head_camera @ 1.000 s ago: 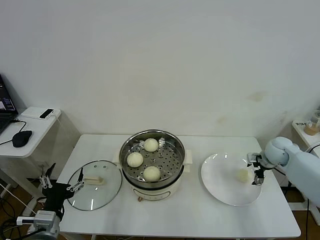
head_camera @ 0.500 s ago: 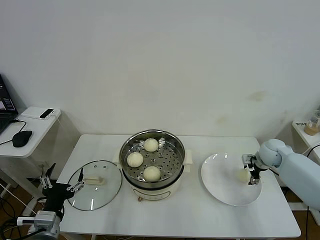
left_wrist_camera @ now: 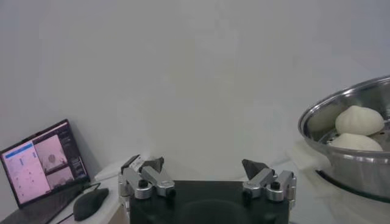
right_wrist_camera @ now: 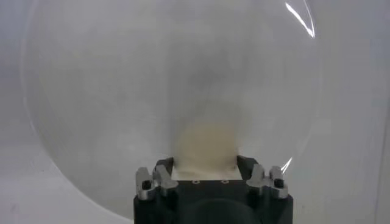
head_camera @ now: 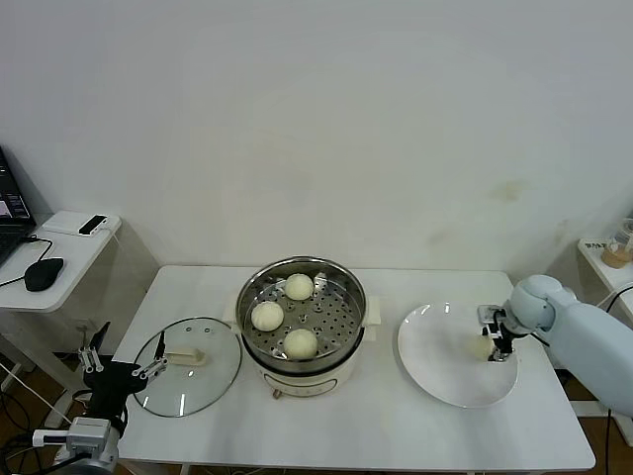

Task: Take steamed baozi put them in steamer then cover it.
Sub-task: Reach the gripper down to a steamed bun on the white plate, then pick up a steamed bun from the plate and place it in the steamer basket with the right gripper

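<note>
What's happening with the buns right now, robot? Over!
Right gripper closing around the last baozi on the plate. Left gripper open, parked low left. Three buns in steamer; lid off. Path looks clear.

Right arm (head_camera: 584, 332) pale blue-grey w/ rounded wrist; grippers black, silver fingers.

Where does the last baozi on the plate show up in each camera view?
Head view: last baozi on the white plate's right side, between the right gripper's fingers.
Left wrist view: not in it.
Right wrist view: centre, low, between the fingers.
Shared landmark: the white plate.
</note>
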Controlling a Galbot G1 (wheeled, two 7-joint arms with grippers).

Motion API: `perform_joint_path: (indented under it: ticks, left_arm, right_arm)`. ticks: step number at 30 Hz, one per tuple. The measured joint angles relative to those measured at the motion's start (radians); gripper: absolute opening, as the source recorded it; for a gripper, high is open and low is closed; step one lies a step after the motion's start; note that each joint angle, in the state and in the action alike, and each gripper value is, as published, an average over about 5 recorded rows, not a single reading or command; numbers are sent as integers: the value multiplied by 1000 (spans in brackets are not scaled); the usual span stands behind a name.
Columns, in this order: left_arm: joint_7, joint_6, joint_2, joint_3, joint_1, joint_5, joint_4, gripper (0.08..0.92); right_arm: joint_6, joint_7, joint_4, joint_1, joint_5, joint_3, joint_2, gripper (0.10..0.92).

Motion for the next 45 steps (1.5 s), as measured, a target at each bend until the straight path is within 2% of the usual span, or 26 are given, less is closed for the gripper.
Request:
perform_joint_path:
  ticks: [12, 21, 34, 45]
  left_arm:
    - [0, 0, 6, 2, -1, -1, -5, 823]
    - [0, 0, 10, 6, -4, -1, -9, 823]
    - [-1, 0, 8, 10, -5, 1, 3, 823]
    - [-1, 0, 8, 12, -15, 2, 15, 823]
  right_arm:
    - [-21, -18, 65, 85, 57, -56, -52, 568]
    - [-75, -15, 177, 325, 203, -213, -55, 577]
    - [-219, 60, 343, 674, 493, -467, 84, 585]
    - [-345, 172, 367, 748, 691, -578, 236, 594]
